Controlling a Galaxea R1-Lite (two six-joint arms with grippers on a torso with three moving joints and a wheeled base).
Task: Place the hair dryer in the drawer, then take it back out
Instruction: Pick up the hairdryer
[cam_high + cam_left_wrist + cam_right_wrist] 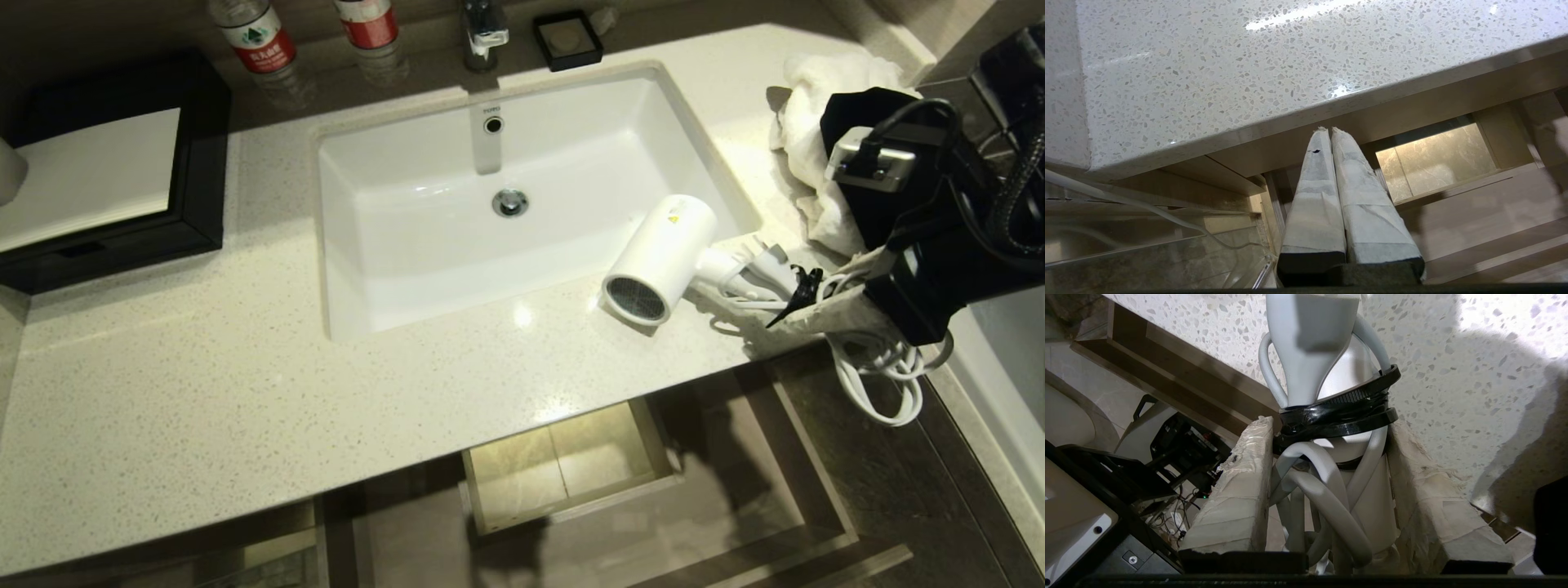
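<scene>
The white hair dryer (661, 253) lies on its side at the front right corner of the sink, grey grille facing the counter's front edge. My right gripper (816, 292) comes in from the right and is shut on the dryer's handle (1376, 506) and its bundled white cord (1323, 490), just behind a black strap (1339, 412). Loose cord loops (882, 384) hang past the counter edge. Below the counter the wood-grain drawer (727, 482) stands pulled out, its boxed cut-out (571, 465) at the back. My left gripper (1329, 130) is shut and empty, parked low beside the drawer (1478, 212).
The white basin (408, 212) fills the middle of the speckled counter (204, 392). A white towel (816, 90) is heaped at the back right. Two bottles (253, 33), a faucet (486, 33), a black soap dish (567, 37) and a black tray (196, 163) line the back and left.
</scene>
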